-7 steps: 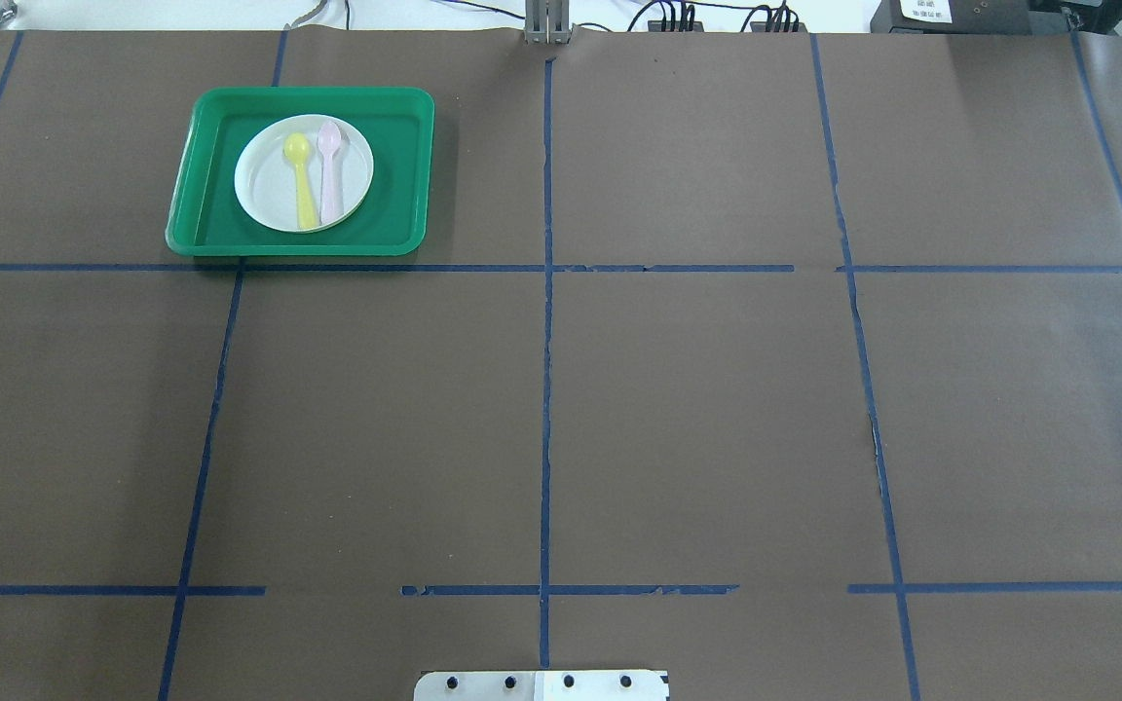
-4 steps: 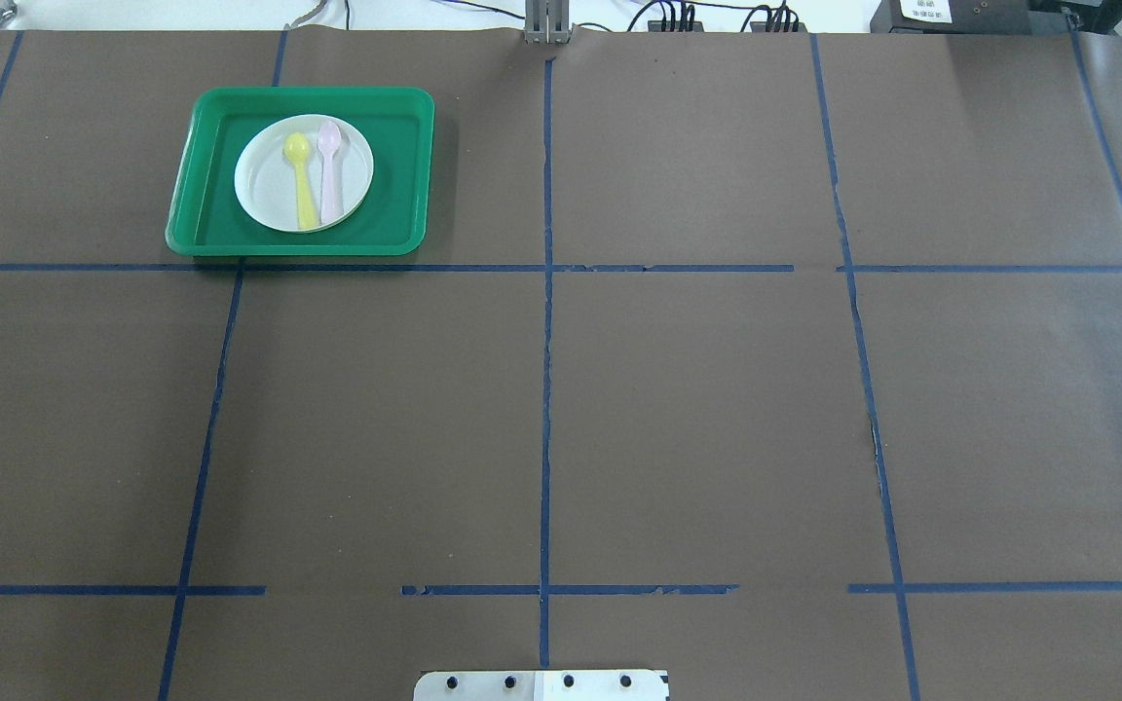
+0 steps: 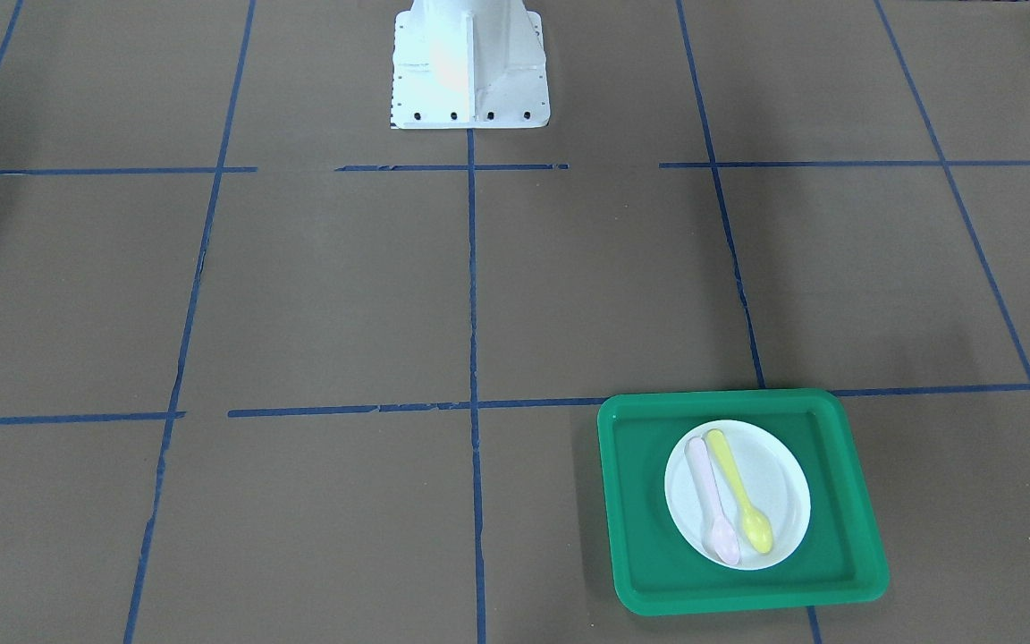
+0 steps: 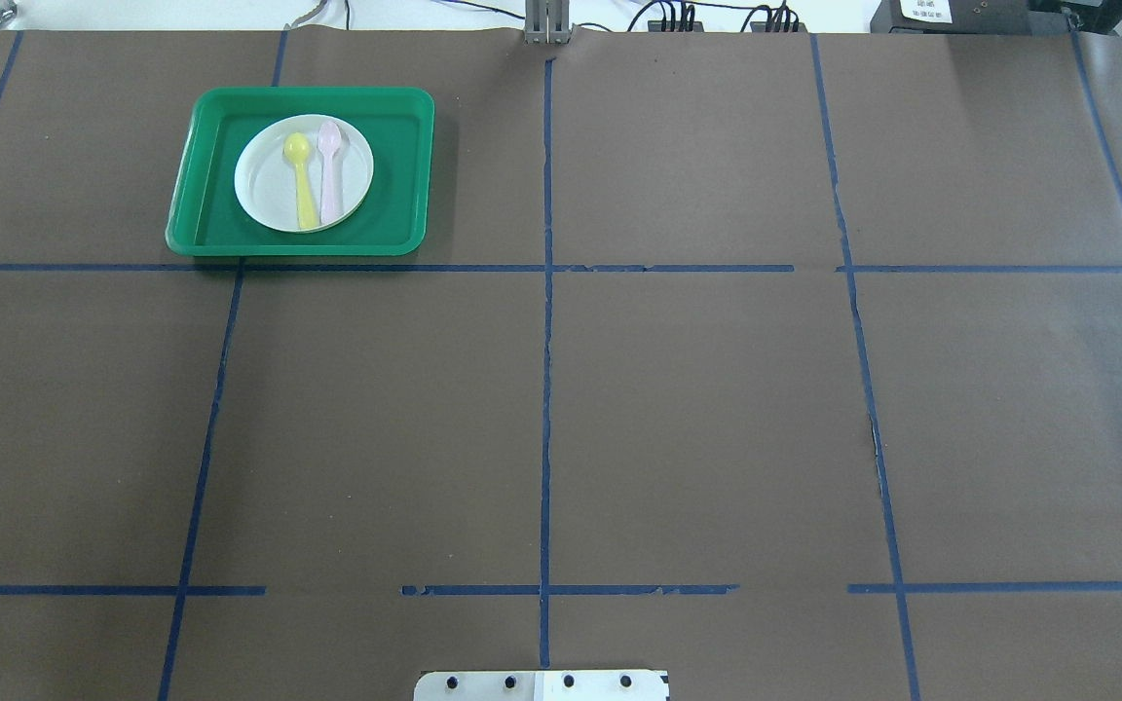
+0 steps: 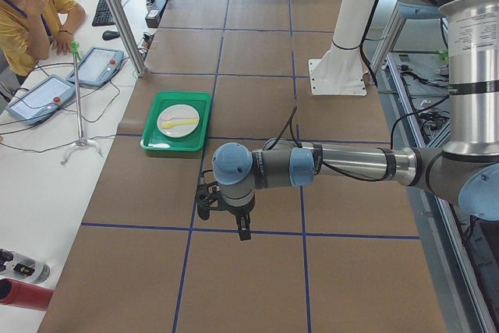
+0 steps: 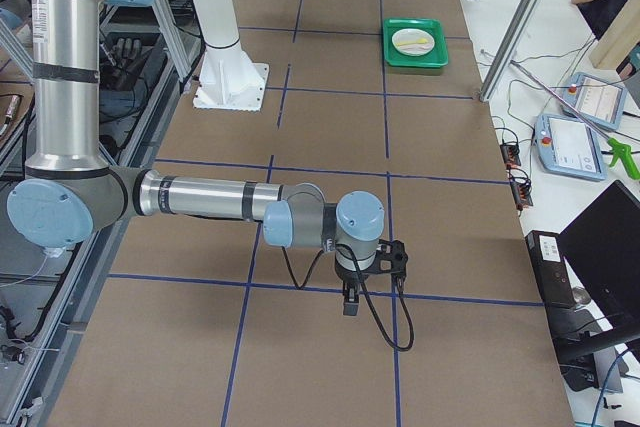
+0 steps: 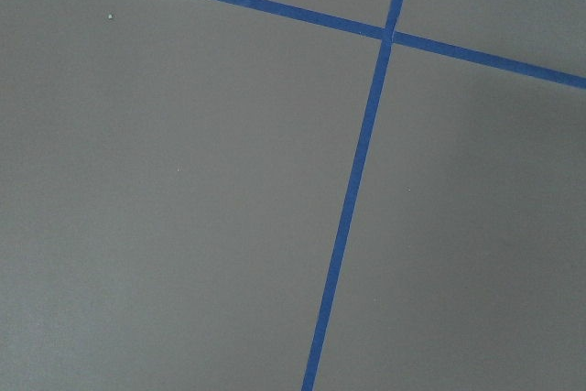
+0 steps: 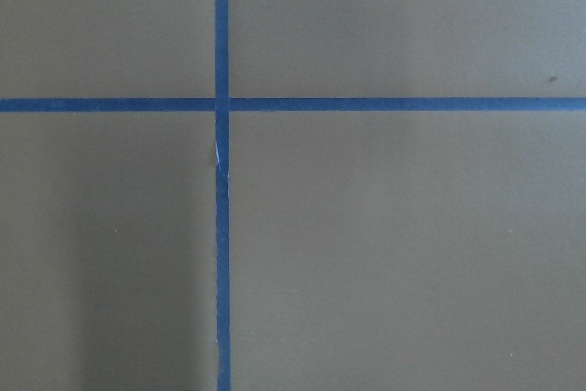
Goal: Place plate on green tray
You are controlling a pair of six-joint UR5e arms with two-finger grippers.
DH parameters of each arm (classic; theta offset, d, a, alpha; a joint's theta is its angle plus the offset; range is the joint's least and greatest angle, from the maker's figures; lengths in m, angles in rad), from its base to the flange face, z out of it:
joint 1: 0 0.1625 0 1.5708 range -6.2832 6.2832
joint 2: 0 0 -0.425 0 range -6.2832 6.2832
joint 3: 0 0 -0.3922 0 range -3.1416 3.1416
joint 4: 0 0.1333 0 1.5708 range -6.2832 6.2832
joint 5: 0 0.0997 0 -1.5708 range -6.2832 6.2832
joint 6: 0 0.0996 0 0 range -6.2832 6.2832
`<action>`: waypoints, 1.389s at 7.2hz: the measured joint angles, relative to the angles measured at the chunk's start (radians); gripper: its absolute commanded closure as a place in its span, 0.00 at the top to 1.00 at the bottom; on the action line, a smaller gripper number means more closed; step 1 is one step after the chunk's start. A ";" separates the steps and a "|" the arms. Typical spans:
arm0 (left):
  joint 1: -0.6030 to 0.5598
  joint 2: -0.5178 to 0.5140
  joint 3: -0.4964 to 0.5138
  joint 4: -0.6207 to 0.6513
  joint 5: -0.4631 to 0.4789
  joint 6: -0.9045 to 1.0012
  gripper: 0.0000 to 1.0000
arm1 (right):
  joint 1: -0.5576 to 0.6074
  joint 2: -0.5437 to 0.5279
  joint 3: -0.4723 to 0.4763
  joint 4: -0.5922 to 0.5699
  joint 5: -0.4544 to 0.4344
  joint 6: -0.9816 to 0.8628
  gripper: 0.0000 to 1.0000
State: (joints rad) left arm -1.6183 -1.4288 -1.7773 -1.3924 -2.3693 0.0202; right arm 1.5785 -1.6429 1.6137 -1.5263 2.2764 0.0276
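The green tray (image 4: 298, 248) sits at the far left of the table; it also shows in the front-facing view (image 3: 747, 599). A white plate (image 4: 264, 190) lies flat inside it, and shows in the front-facing view (image 3: 783, 487) too. A yellow spoon (image 4: 303, 190) and a pink spoon (image 4: 330, 175) lie on the plate. My left gripper (image 5: 243, 232) hangs over bare table far from the tray, seen only in the left side view. My right gripper (image 6: 350, 305) hangs over bare table at the other end, seen only in the right side view. I cannot tell whether either is open or shut.
The robot's white base (image 3: 470, 72) stands at the table's near middle edge. Blue tape lines (image 4: 546, 389) cross the brown table cover. An operator (image 5: 27, 17) sits beyond the far edge beside teach pendants (image 5: 97, 65) and a metal pole (image 5: 117, 13).
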 measured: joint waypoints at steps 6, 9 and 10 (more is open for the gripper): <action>0.002 -0.060 0.074 0.029 0.012 0.051 1.00 | 0.000 0.000 0.000 0.000 0.000 0.000 1.00; 0.002 -0.067 0.086 0.029 0.012 0.045 1.00 | 0.000 0.000 0.000 0.000 0.000 0.000 1.00; 0.002 -0.068 0.083 0.031 0.023 0.043 1.00 | 0.000 0.000 0.000 0.000 0.000 0.000 1.00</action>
State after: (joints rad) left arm -1.6159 -1.4969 -1.6938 -1.3612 -2.3461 0.0628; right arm 1.5785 -1.6429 1.6138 -1.5263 2.2764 0.0276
